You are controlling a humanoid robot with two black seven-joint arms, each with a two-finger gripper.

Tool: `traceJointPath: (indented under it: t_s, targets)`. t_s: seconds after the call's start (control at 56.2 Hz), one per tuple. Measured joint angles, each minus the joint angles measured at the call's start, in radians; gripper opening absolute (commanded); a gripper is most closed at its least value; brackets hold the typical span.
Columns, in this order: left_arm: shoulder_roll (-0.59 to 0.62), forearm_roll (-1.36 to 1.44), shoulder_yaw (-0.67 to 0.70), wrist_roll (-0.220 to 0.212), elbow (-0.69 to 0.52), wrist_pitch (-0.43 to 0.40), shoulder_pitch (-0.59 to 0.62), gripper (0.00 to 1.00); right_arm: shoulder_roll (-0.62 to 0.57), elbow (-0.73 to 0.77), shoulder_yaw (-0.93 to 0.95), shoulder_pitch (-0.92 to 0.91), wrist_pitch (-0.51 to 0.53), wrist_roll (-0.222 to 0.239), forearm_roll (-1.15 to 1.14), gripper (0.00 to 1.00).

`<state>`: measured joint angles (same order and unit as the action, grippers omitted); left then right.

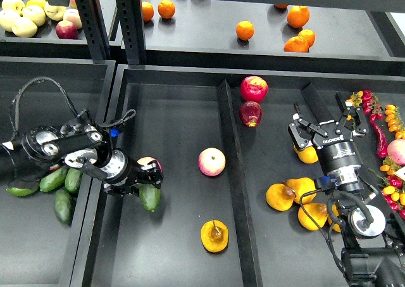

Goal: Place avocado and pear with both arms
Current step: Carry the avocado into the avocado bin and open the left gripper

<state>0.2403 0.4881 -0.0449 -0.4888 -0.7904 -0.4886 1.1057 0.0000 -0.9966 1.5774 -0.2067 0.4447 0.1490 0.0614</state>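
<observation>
The dark green avocado [150, 197] hangs in my left gripper [144, 184], which is shut on it above the left side of the middle tray [177, 116]. The pear [214, 235], orange-yellow with a brown blotch at its stem, lies at the front of the same tray, to the right of the avocado and apart from it. My right gripper [326, 121] is open and empty over the right tray, just above a yellow fruit [308, 154].
A pink apple [212, 161] lies mid-tray and another [147, 163] is partly hidden behind my left gripper. Two red apples [254, 89] and yellow pears [280, 196] lie in the right tray. Lighter avocados [54, 179] fill the left bin. A divider [231, 173] separates the trays.
</observation>
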Motion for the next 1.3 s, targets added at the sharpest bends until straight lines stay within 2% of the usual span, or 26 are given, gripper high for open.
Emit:
traceJointPath:
  t_s: [0.16, 0.302, 0.445, 0.64, 0.801, 1.121, 1.228, 1.299]
  targets:
    - [0.115, -0.05, 0.005, 0.0, -0.017, 0.0, 0.049, 0.28, 0.0, 0.001, -0.005, -0.003, 0.0, 0.0, 0.0, 0.99]
    - [0.232, -0.057, 0.035, 0.0, -0.016, 0.0, 0.047, 0.29, 0.0, 0.001, -0.005, -0.003, 0.0, 0.001, 0.0, 0.99]
    - [0.329, -0.059, 0.076, 0.0, -0.02, 0.0, -0.005, 0.29, 0.0, 0.0, -0.009, -0.003, 0.0, 0.001, 0.0, 0.99]
    - [0.387, -0.043, 0.132, 0.0, -0.006, 0.0, -0.124, 0.3, 0.0, -0.001, -0.016, -0.003, 0.0, 0.001, 0.0, 0.99]
    - [0.392, -0.034, 0.19, 0.0, 0.046, 0.0, -0.211, 0.39, 0.0, -0.004, -0.017, -0.004, 0.0, 0.001, -0.001, 0.99]
    - [0.375, -0.021, 0.229, 0.0, 0.094, 0.0, -0.265, 0.55, 0.0, -0.007, -0.016, -0.004, 0.0, 0.001, -0.002, 0.99]
    - [0.364, -0.019, 0.237, 0.0, 0.1, 0.0, -0.277, 0.68, 0.0, -0.007, -0.015, -0.004, 0.0, 0.001, -0.002, 0.99]
    - [0.359, -0.018, 0.244, 0.0, 0.101, 0.0, -0.285, 0.83, 0.0, -0.007, -0.015, -0.004, 0.0, 0.001, -0.002, 0.99]
